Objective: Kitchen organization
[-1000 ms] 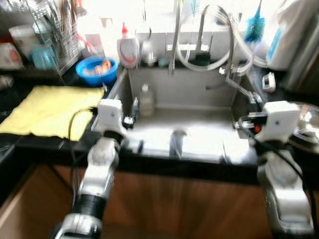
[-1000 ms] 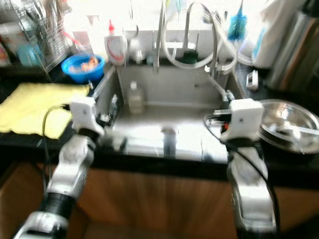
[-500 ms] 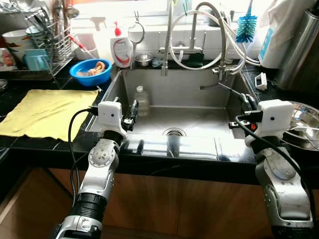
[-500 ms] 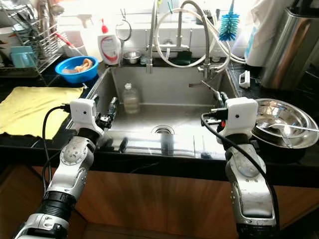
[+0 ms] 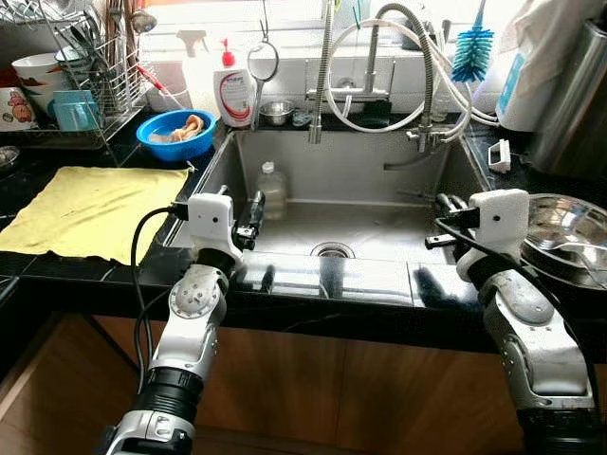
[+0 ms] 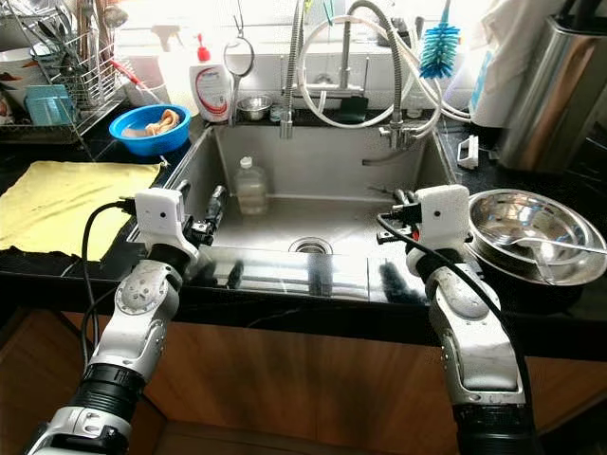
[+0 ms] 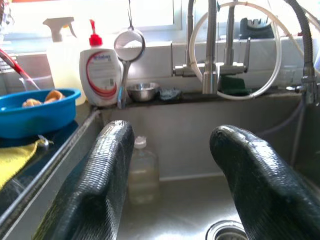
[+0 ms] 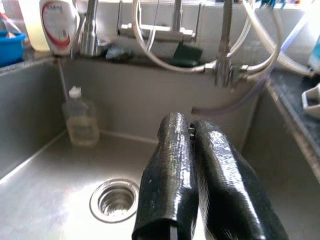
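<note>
You have a small clear bottle (image 6: 250, 186) standing upright in the steel sink (image 6: 322, 161), its long axis vertical, white cap on top. It sits at the back left of the basin floor, near the left wall, well apart from the drain (image 6: 310, 245). It holds a pale, yellowish liquid up to about half its height; any label on it is too small to read.

Your left claw (image 5: 254, 211) hangs over the sink's left front corner with its two black fingers (image 7: 97, 185) spread apart and nothing between them; in the left wrist view the bottle shows just past the inner edge of one finger. Your right claw (image 6: 404, 198) hovers over the sink's right front corner with its fingers pressed together, holding a thin, stick-like utensil.

On the ledge behind the sink stands a white soap bottle (image 5: 232, 93) with a red cap and a red-and-white label; you cannot read its writing. Beside it on the black bench (image 5: 114, 275) sits a blue bowl (image 5: 175, 135), and a yellow cloth (image 5: 90, 210) lies flat further forward. A steel bowl (image 6: 533, 233) rests on the bench to the right of the sink.
</note>
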### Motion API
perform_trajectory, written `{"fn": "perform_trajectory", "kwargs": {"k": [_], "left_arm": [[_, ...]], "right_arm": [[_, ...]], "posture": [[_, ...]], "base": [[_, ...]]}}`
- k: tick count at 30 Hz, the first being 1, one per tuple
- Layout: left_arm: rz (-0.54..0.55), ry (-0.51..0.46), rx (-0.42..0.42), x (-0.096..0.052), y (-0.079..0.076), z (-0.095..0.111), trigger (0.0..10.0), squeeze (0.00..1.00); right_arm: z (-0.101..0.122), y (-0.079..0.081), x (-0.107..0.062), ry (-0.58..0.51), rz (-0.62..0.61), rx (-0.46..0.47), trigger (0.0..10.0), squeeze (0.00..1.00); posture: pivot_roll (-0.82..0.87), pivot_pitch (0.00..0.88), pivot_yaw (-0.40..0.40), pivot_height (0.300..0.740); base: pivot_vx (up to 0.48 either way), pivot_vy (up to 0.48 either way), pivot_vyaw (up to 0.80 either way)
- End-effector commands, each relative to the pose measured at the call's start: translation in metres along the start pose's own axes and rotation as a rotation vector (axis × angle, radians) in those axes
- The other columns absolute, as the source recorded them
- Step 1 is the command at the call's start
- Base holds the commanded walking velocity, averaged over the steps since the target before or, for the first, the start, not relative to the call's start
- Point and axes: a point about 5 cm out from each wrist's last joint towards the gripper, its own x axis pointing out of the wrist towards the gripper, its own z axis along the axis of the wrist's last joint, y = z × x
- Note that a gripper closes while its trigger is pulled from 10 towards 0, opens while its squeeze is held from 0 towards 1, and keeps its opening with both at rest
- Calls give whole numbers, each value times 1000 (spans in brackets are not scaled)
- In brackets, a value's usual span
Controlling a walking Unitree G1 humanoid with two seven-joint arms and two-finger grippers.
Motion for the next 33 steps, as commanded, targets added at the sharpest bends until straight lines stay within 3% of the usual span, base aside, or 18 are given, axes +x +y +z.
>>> {"fn": "perform_trajectory", "kwargs": {"k": [1, 12, 13, 15, 16, 24, 29, 30, 33], "left_arm": [[-1, 15, 27, -1, 3, -2, 10000, 0], [-17, 23, 26, -3, 1, -4, 10000, 0], [-20, 24, 27, -3, 0, -4, 10000, 0], [-20, 24, 27, -3, 0, -4, 10000, 0], [-22, 25, 27, -4, 0, -4, 10000, 0], [-33, 30, 30, -4, -1, -5, 10000, 0], [-31, 32, 33, -4, -1, -5, 10000, 0], [-30, 35, 34, -4, 0, -5, 10000, 0], [-29, 39, 37, -5, 0, -6, 10000, 0]], "right_arm": [[3, 5, 5, 6, 33, 21, 10000, 0], [-4, 10, 4, 46, 52, 28, 10000, 0], [-5, 9, 4, 46, 36, 45, 10000, 353], [-5, 8, 4, 48, 33, 52, 10000, 353], [-5, 8, 4, 56, 34, 47, 10000, 1000], [-11, 11, 3, 85, 31, 53, 10000, 1000], [1, 6, 2, 10, -35, 4, 10000, 1000], [10, 5, 1, -38, -58, -45, 10000, 0], [29, 1, -6, -152, -138, -77, 10000, 0]], "posture": [[-73, 0, 53, 740], [-74, 0, 54, 740], [-73, 0, 53, 740], [-73, 0, 53, 740], [-73, 0, 55, 740], [-69, 0, 55, 740], [-69, 0, 54, 740], [-70, 0, 55, 740], [-69, 0, 54, 740]], "base": [[0, 0, 0], [0, 0, 0], [0, 0, 0], [0, 0, 0], [0, 0, 0], [0, 0, 0], [0, 0, 0], [0, 0, 0], [0, 0, 0]]}}
